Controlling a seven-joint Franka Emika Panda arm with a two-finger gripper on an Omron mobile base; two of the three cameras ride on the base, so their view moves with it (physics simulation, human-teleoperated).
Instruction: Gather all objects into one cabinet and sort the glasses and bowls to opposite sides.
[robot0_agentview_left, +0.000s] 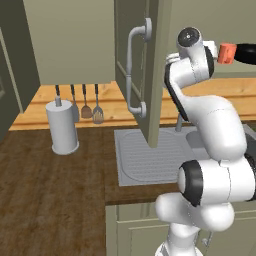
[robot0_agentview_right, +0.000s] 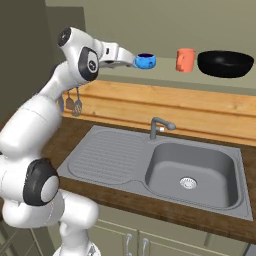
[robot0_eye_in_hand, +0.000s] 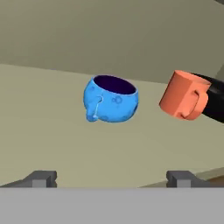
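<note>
Blue bowl (robot0_agentview_right: 146, 61) sits on the cabinet shelf (robot0_agentview_right: 165, 75), leftmost of three things in the right base view; small, round, with a little handle-like nub on its side, seen in the hand view (robot0_eye_in_hand: 112, 99). Gripper (robot0_agentview_right: 131, 61) is raised to shelf height just left of the bowl, jaws spread wide, nothing between them; the two finger tips (robot0_eye_in_hand: 43, 178) stand far apart at the bottom of the hand view, with the bowl ahead of them and apart from them. Whether the near finger touches the bowl in the right base view, cannot tell.

Orange-red cup (robot0_agentview_right: 185, 60) stands upright on the same shelf, right of the blue bowl with a clear gap; also seen at (robot0_eye_in_hand: 183, 95) and (robot0_agentview_left: 226, 53). Black bowl (robot0_agentview_right: 225, 63), wide and shallow, is right of the cup, just beside it; its edge shows behind the cup at (robot0_eye_in_hand: 214, 103) and (robot0_agentview_left: 246, 53).

Cabinet door (robot0_agentview_left: 150, 70) hangs open over the counter, long grey handle (robot0_agentview_left: 132, 70) on its face. Below the shelf: grey sink (robot0_agentview_right: 192, 172) with ribbed drainboard and faucet (robot0_agentview_right: 157, 127), wood counter (robot0_agentview_left: 50, 170). White paper towel roll (robot0_agentview_left: 62, 127) stands on the counter, utensils (robot0_agentview_left: 85, 105) hang on the wall behind it.
</note>
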